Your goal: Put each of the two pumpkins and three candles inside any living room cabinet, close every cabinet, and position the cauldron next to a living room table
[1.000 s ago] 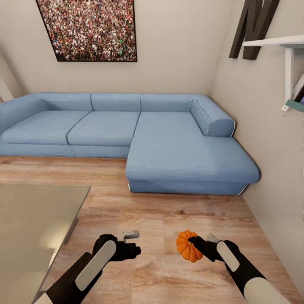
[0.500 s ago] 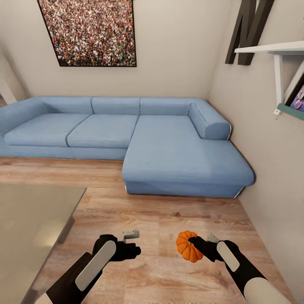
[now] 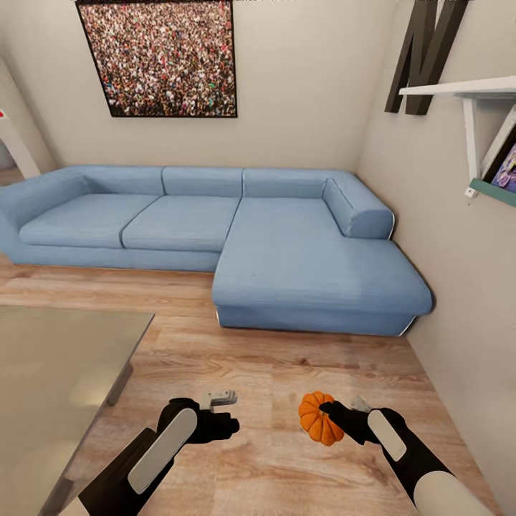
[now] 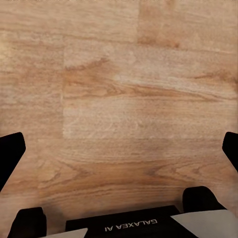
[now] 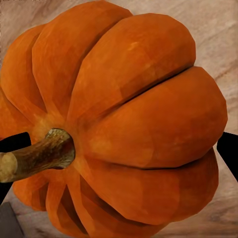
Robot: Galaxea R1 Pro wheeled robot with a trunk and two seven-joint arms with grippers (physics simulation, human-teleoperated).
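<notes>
A blue corner sofa (image 3: 236, 236) fills the far side of the living room, its long end running along the right wall under a white shelf (image 3: 466, 89), with a framed crowd picture (image 3: 161, 57) hung above it. A glass-topped table (image 3: 57, 373) sits near left on the wooden floor (image 3: 272, 358). The robot appears to be travelling across the room with a load, both arms held low and forward, clear of the furniture. The right gripper (image 3: 331, 419) is clamped around a pumpkin (image 3: 319, 418), carried above the floor to the near right; seen from the right wrist, the pumpkin (image 5: 119, 124) sits between the dark fingers with its stem pointing sideways. The left gripper (image 3: 223, 410) holds nothing, its fingers (image 4: 11, 158) spread wide over bare boards, likely kept free to pull a drawer open. On this reading one pumpkin is on its way to storage and is not yet put away
</notes>
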